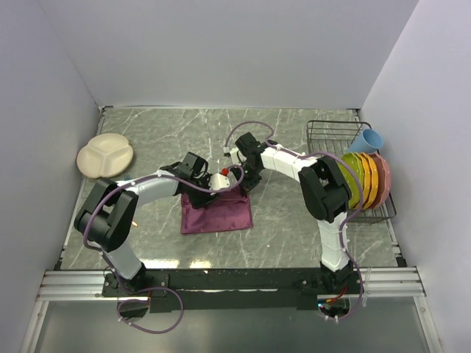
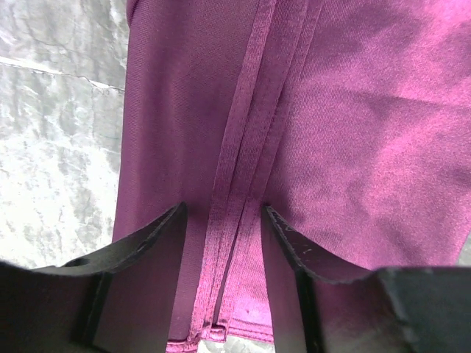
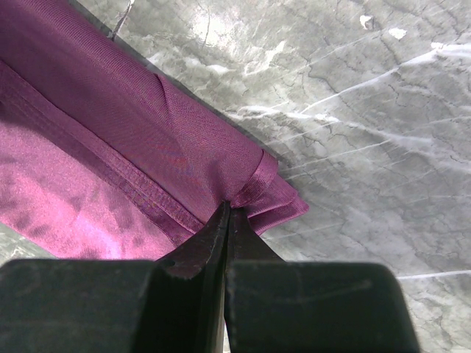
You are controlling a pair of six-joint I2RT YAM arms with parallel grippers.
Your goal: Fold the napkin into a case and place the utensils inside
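Note:
The maroon-purple napkin [image 1: 218, 214] lies folded into a wide rectangle on the marble table, between the two arms. My left gripper [image 1: 209, 181] hovers over its far left edge. In the left wrist view the left gripper [image 2: 224, 217] is open, its fingers [image 2: 151, 239] straddling two parallel hems of the napkin [image 2: 353, 110] without pinching them. My right gripper [image 1: 246, 181] is at the far right corner. In the right wrist view the right gripper [image 3: 229, 207] is shut on that layered corner of the napkin [image 3: 147, 132], which puckers at the tips. The utensils are mostly hidden under the left arm.
A cream divided plate [image 1: 105, 156] sits at the far left. A wire rack [image 1: 331, 132] at the right holds several coloured plates [image 1: 366, 180] and a blue cup [image 1: 369, 139]. White walls close in the table on three sides.

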